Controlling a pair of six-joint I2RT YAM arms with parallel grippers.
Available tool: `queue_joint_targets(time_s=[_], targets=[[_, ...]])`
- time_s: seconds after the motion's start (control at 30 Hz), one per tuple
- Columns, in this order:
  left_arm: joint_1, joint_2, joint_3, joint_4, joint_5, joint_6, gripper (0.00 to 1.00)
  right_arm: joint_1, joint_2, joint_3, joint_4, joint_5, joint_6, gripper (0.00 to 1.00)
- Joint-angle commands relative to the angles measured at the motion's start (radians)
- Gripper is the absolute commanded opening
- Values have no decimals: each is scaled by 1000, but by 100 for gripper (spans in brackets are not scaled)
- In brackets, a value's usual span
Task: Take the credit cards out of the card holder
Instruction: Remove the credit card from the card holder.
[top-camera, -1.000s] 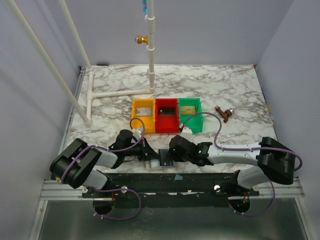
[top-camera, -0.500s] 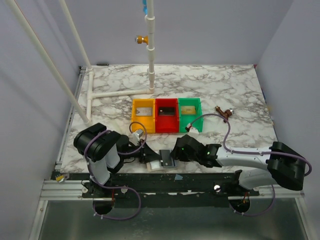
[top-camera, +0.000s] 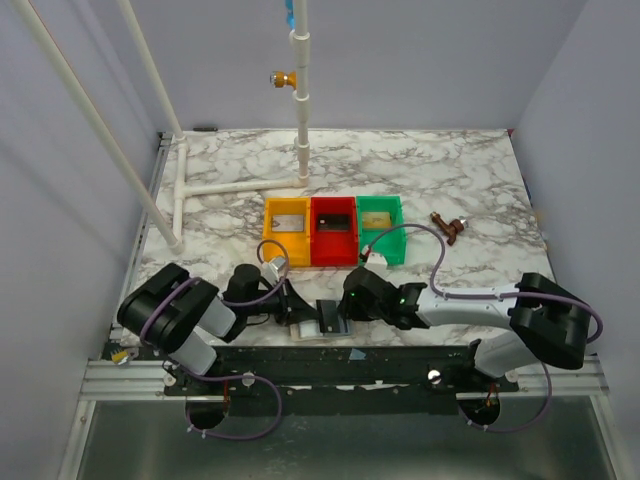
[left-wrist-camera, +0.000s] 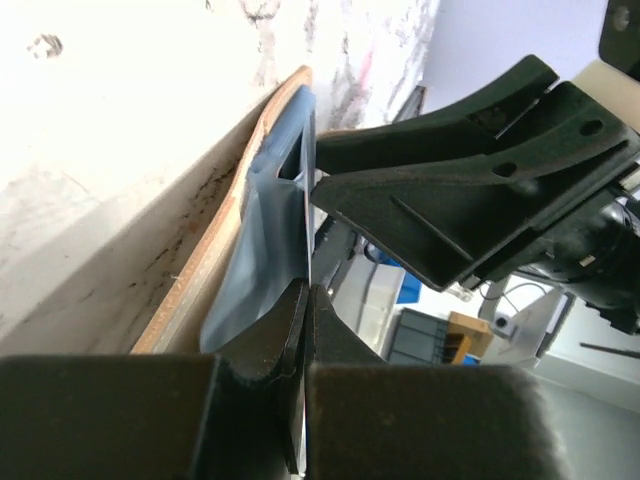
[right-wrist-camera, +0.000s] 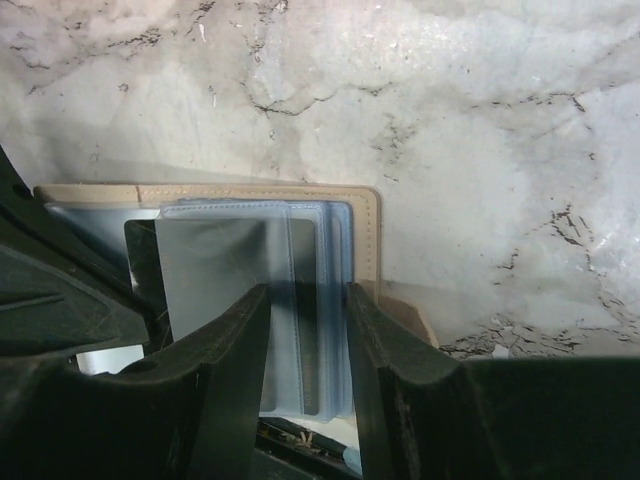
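Observation:
The card holder (top-camera: 322, 322) lies open at the table's front edge, with a tan rim (right-wrist-camera: 368, 225) and grey-blue sleeves (left-wrist-camera: 262, 215). My left gripper (top-camera: 292, 312) is shut on a thin sheet at the holder's edge (left-wrist-camera: 305, 290); I cannot tell whether it is a card or a sleeve. My right gripper (top-camera: 338, 312) is open, its fingers (right-wrist-camera: 362, 345) either side of the clear sleeves (right-wrist-camera: 305, 290), next to a grey sheet (right-wrist-camera: 210, 280). A grey card (top-camera: 289, 219), a black card (top-camera: 335, 222) and a tan card (top-camera: 377, 220) lie in the trays.
The yellow tray (top-camera: 270, 232), red tray (top-camera: 316, 236) and green tray (top-camera: 397, 240) stand in a row behind the grippers. A brown object (top-camera: 449, 228) lies to their right. White pipes (top-camera: 240, 186) stand at the back left. A white patch (top-camera: 303, 329) lies inside the holder.
Both arms have shifted their elbows, the left swinging outward and the right drawing back in. Both grippers stay at the card holder, which has barely moved.

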Motion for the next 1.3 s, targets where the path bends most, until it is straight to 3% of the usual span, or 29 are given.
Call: queue_joint_targets(time_s=[0.0, 0.23, 0.4, 1.27], targets=[[2, -144, 76, -409, -79, 177, 0, -1, 45, 28, -47, 1, -36, 39], [3, -264, 178, -813, -187, 343, 0, -1, 79, 36, -100, 25, -24, 33], [7, -274, 195, -896, -221, 386, 0, -1, 93, 30, -123, 37, -12, 26], [37, -568, 399, -1458, -504, 589, 0, -1, 55, 50, -157, 78, -39, 25]])
